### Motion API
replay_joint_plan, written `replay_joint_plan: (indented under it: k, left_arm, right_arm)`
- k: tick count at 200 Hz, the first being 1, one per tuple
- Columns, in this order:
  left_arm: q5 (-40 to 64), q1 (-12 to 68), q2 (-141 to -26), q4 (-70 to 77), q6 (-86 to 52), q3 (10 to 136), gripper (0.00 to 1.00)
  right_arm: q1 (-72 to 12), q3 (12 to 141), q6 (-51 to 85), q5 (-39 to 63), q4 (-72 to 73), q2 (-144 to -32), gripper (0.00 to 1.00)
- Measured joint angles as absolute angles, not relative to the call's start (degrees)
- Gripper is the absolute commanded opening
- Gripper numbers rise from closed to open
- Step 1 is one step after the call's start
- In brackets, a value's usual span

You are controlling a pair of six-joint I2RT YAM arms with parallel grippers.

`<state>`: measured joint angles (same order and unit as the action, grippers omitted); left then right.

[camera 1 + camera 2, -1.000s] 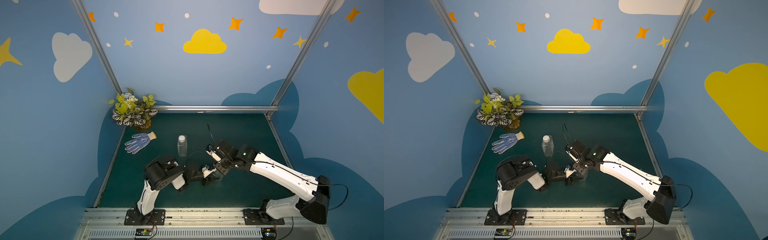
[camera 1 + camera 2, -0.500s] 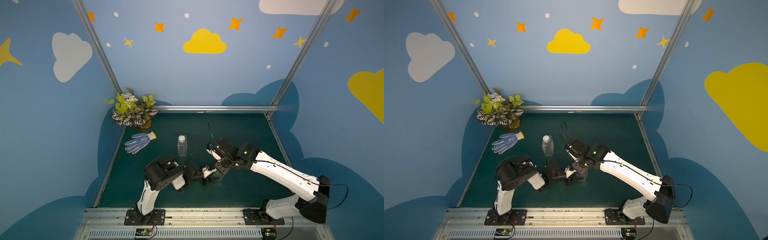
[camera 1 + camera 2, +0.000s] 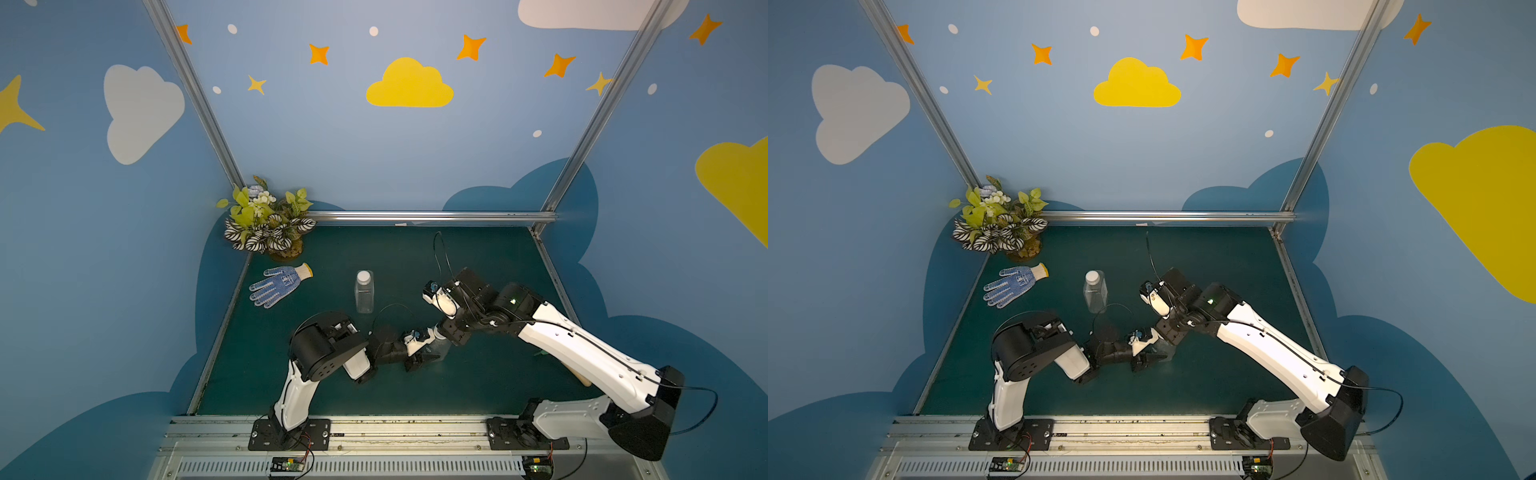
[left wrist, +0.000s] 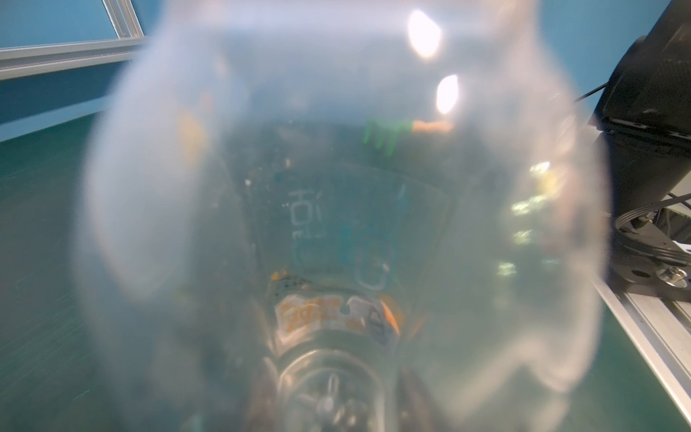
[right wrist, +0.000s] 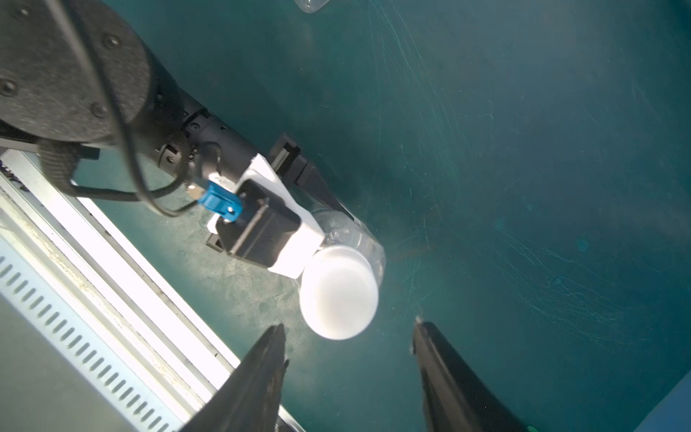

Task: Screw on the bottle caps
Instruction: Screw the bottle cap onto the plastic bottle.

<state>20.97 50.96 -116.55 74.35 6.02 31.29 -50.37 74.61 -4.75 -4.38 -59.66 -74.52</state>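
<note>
Right gripper (image 5: 349, 325) just released — fingers apart; cap (image 5: 338, 295) on round bottle (image 5: 364, 239), left gripper (image 3: 426, 354) clamping it — probably tight.

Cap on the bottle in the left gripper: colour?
Plain white cap on the clear bottle; best in right wrist view.

The held bottle (image 4: 336, 205) fills the left wrist view as a blur. The left pincer (image 4: 336, 404) shows behind it only as dark smears. The right wrist view's edge cuts off a second bottle (image 5: 310, 3) and the fingers of the right pincer (image 5: 348, 324). In both top views that pincer is in sight at the tip of the right arm (image 3: 582, 357).
</note>
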Motion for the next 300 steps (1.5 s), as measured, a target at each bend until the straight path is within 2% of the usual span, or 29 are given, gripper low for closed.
replay_joint_plan:
  k: [44, 131, 222, 271, 300]
  left_arm:
    - [20.97, 50.96, -116.55, 74.35, 6.04, 31.29, 0.5]
    - [20.97, 50.96, -116.55, 74.35, 6.02, 31.29, 0.5]
    - [20.95, 50.96, -116.55, 74.48, 6.07, 31.16, 0.5]
    - [20.73, 51.0, -116.55, 74.78, 6.02, 30.94, 0.5]
    - [20.67, 51.0, -116.55, 74.83, 6.04, 30.92, 0.5]
  right_arm:
    - [-50.09, 73.43, -6.46, -0.36, -58.7, -74.76, 0.59]
    - [-50.06, 73.01, -6.46, -2.04, -58.48, -78.15, 0.57]
    - [-50.02, 73.01, -6.48, -2.09, -58.54, -79.07, 0.46]
    - [-50.11, 73.06, -6.04, -2.09, -58.46, -79.29, 0.32]
    - [-50.5, 73.06, -4.99, -2.55, -58.46, -79.29, 0.3]
